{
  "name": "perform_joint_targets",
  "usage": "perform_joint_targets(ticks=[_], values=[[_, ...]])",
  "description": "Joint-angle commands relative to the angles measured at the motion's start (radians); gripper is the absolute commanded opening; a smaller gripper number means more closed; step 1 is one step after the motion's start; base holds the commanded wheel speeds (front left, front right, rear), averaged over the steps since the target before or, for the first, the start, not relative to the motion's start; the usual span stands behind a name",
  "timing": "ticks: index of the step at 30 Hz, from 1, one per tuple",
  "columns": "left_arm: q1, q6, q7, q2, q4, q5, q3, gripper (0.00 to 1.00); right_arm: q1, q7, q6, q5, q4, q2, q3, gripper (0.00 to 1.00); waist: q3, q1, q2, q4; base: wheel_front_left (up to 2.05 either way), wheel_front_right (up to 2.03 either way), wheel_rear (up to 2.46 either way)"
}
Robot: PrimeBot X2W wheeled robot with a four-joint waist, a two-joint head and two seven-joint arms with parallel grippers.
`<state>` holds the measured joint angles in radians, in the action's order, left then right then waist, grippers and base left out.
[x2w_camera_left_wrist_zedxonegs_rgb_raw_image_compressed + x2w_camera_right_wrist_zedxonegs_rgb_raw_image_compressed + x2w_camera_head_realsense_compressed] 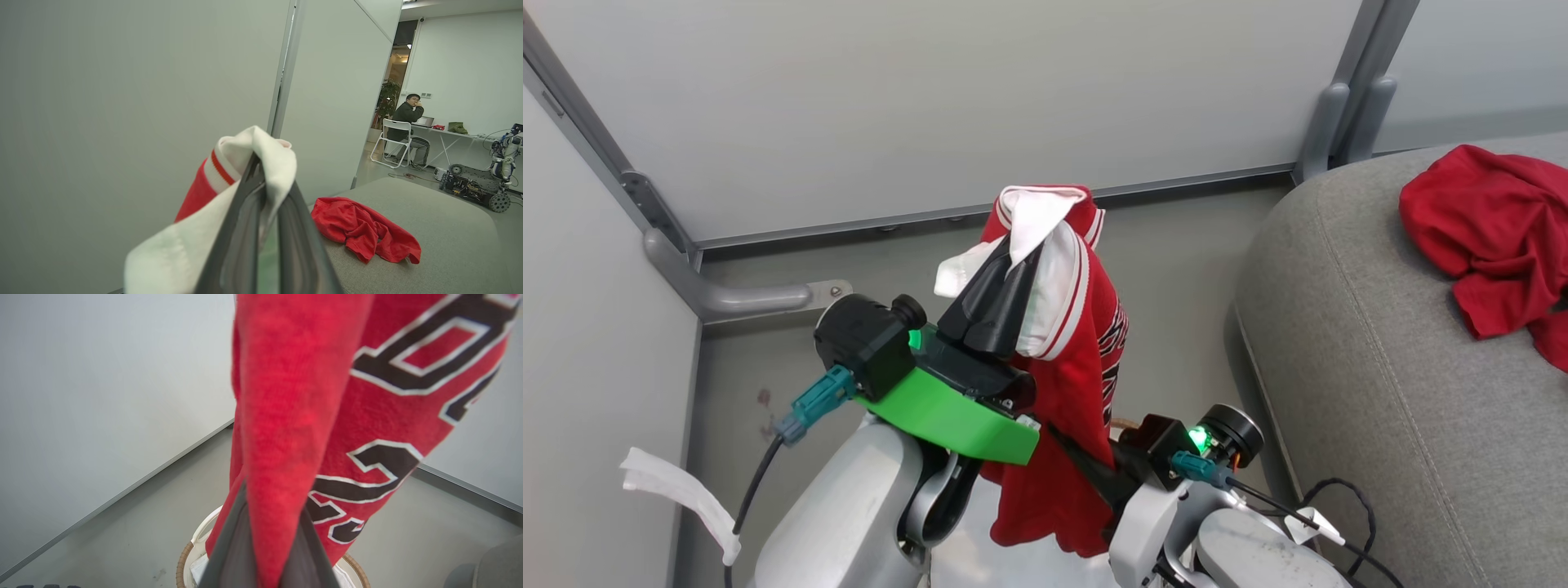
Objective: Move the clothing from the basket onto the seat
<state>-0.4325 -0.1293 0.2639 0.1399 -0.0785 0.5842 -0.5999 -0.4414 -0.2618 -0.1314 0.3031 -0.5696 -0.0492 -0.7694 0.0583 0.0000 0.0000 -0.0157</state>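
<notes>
The left claw [1016,255] is clamped on the white shoulder panel of the jersey [1086,359] and holds it up in front of the grey partition wall [931,106]. In the left wrist view both dark fingers [239,228] press together on the white cloth, with the striped trim folded over their tips. The jersey hangs straight down from that grip, its red body showing dark lettering on the right side, and its lower part drops between the robot's two arms.

The right claw [1068,447] sits lower and nearer, closed on a fold of the red cloth (the right wrist view shows that fold running up between its two fingers [235,547]). Under the hanging jersey in that same view stands the basket [182,555] on the grey floor [122,522]. Part of its tan rim and white wall shows, and the hem hangs just above it — whether cloth and rim touch, I cannot tell.

The seat [1380,367] is on the right, close beside the basket. The red shirt [1482,237] lies crumpled on the far part of the seat, well apart from the jersey. Beyond the seat's far end in the left wrist view, a person [406,116] sits on a white chair [394,141].
</notes>
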Motion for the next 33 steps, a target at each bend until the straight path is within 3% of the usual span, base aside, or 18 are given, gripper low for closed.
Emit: perform_joint_targets(ticks=[1, 4, 5, 6, 12, 16, 33], values=[[0.009, -0.002, 0.001, 0.002, -0.002, -0.007, 0.006, 0.0, 0.002, -0.005, 0.001, 0.004, 0.005, -0.004, 0.001, 0.0, 0.003, 0.0, 0.0, -0.003, 0.0, 0.0, 0.0], [0.012, -0.002, 0.001, -0.007, 0.007, -0.014, 0.028, 0.0, -0.001, -0.005, 0.001, 0.001, 0.009, -0.004, 0.006, 0.0, 0.008, 0.0, 0.0, -0.005, 0.0, 0.0, 0.0], [0.016, -0.002, 0.001, -0.011, 0.009, -0.018, 0.035, 0.47, -0.003, -0.005, 0.001, -0.002, 0.013, -0.004, 0.01, 0.0, 0.01, 0.0, 0.0, -0.006, 0.0, 0.0, 0.0], [0.021, -0.002, 0.001, -0.012, 0.003, -0.017, 0.038, 1.0, -0.004, -0.005, 0.001, -0.006, 0.016, -0.004, 0.014, 0.0, 0.011, 0.0, 0.0, -0.008, 0.0, 0.0, 0.0], [0.045, -0.002, 0.001, 0.0, -0.034, -0.045, 0.072, 1.0, 0.01, -0.005, 0.001, -0.023, 0.061, -0.004, 0.038, 0.0, 0.018, 0.0, 0.0, -0.046, 0.0, 0.0, 0.0], [0.063, -0.002, 0.001, 0.012, -0.061, -0.061, 0.098, 1.0, 0.024, -0.005, 0.001, -0.032, 0.106, -0.004, 0.058, 0.0, 0.033, 0.0, 0.0, -0.11, 0.0, 0.0, 0.0], [0.125, -0.002, 0.001, 0.047, -0.096, -0.086, 0.135, 1.0, 0.107, -0.005, 0.001, -0.082, 0.277, -0.002, 0.188, 0.0, 0.09, 0.0, 0.0, -0.481, 0.0, 0.0, 0.0]])
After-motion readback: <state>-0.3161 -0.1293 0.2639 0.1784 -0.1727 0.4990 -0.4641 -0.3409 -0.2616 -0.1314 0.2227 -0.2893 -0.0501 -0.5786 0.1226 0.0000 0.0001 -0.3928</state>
